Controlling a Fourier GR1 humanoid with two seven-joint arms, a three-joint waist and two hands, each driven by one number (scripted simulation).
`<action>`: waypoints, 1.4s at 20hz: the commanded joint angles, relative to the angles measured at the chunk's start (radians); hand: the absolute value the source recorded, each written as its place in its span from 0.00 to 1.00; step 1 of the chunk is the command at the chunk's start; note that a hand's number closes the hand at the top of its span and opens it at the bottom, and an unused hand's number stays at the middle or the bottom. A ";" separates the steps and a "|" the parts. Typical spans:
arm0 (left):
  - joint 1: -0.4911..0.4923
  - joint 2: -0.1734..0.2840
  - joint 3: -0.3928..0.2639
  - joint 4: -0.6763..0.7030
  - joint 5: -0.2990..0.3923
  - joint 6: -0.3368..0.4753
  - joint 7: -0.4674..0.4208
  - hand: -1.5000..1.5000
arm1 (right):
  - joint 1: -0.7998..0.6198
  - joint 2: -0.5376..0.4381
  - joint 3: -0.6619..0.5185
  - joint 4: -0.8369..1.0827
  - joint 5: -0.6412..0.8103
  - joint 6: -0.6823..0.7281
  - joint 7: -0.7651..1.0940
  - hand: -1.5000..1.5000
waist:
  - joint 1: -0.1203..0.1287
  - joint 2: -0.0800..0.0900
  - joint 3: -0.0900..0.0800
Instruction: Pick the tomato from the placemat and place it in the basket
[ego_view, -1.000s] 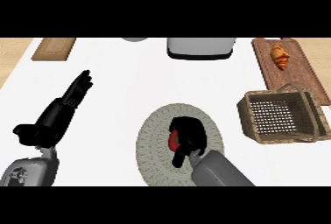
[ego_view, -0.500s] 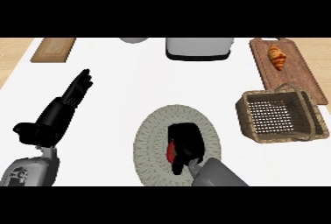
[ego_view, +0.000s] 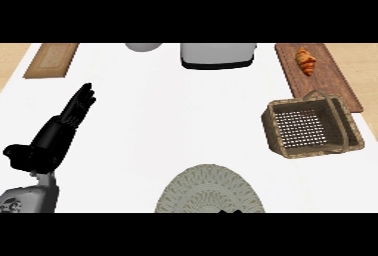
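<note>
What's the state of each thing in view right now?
basket: upright, handle folded back, nothing inside
placemat: flat, no tomato showing on it
croissant: lying on the cutting board
left hand: open, fingers straight, resting at the view's left
right hand: only a dark tip shows at the lower edge

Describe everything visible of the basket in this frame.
The basket is brown woven wicker, roughly square, with a pale perforated mesh floor and a thin handle arching over its right side. It stands upright on the white counter at the right, beside the wooden board. Nothing lies inside it, and no hand touches it.
</note>
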 joint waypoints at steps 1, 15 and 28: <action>0.036 0.001 -0.001 -0.002 -0.008 -0.002 -0.026 0.50 | 0.201 -0.158 0.104 -0.281 0.039 -0.113 -0.010 1.00 | -0.002 0.007 0.000; 0.027 0.000 0.008 -0.012 -0.001 0.003 0.001 0.50 | 0.301 -0.151 0.177 -0.607 0.019 -0.376 -0.118 1.00 | -0.021 -0.008 0.000; 0.025 0.009 0.013 -0.007 -0.008 0.002 -0.010 0.50 | 0.263 -0.096 0.009 -0.625 0.075 -0.379 -0.023 1.00 | -0.020 0.006 -0.002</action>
